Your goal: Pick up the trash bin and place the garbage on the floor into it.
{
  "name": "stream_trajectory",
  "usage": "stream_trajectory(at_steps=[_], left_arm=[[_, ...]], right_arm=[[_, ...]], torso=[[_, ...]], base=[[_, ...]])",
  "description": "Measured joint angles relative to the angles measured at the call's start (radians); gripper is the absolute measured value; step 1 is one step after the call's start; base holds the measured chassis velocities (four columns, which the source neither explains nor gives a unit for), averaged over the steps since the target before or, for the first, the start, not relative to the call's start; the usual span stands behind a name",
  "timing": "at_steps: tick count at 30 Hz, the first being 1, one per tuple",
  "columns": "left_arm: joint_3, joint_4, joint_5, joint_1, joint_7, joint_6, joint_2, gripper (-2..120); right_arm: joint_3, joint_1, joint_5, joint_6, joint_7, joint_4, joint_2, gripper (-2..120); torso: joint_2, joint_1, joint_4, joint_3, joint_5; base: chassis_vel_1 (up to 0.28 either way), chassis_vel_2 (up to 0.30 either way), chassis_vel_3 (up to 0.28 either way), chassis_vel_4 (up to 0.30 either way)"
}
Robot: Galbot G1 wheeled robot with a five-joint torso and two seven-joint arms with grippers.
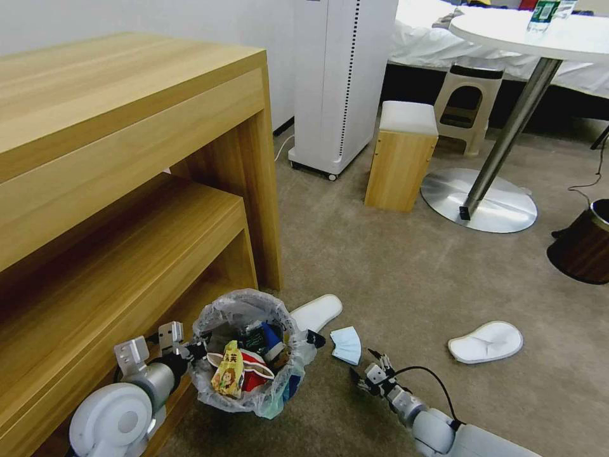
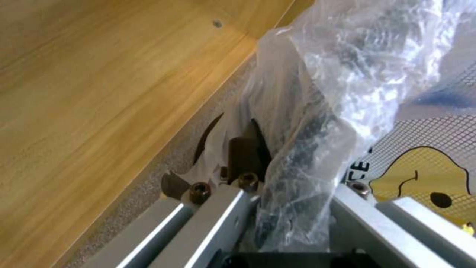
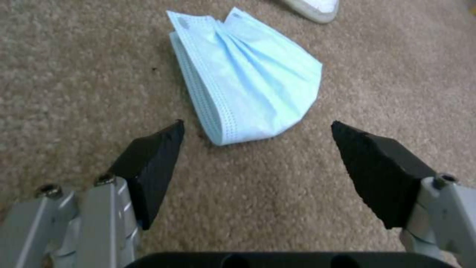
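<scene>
- Our left claw (image 1: 198,348) pinches the bag-lined rim of the bin (image 1: 248,353), which sits on the floor (image 1: 406,279) beside the wooden desk (image 1: 127,190), already holding wrappers and a red-white bowl.
- Our right claw (image 3: 258,156) hovers spread just short of the blue mask (image 3: 248,78) lying on the carpet.
- One slipper (image 1: 486,341) lies well apart; another (image 1: 316,312) rests by the bin.

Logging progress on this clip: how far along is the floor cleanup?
Done: the trash bin already holds wrappers and a red-white bowl, its rim clamped by the left gripper. In hand: the open right gripper hovers just short of the face mask. Left: the mask and two white slippers on the carpet.
</scene>
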Motion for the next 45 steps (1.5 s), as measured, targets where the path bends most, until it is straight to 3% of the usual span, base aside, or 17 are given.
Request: stream_trajectory(at_steps=[26,45], left_arm=[[-0.002,-0.035,0.015,0.020,0.003,-0.001,-0.021,0],[-0.001,-0.050,0.016,0.026,0.005,-0.003,-0.028,0]], right_arm=[[-0.029,0.069,0.003,0.008,-0.006,-0.052,0.027,76],[-0.059,0.135,-0.020,0.023,-0.009,-0.163,0.086,69]], torso=[[0.000,0.000,0.0001,0.000,0.0000],[0.000,0.000,0.0001,0.000,0.0000]], base=[[0.000,0.000,0.000,0.000],[0.000,0.000,0.000,0.000]])
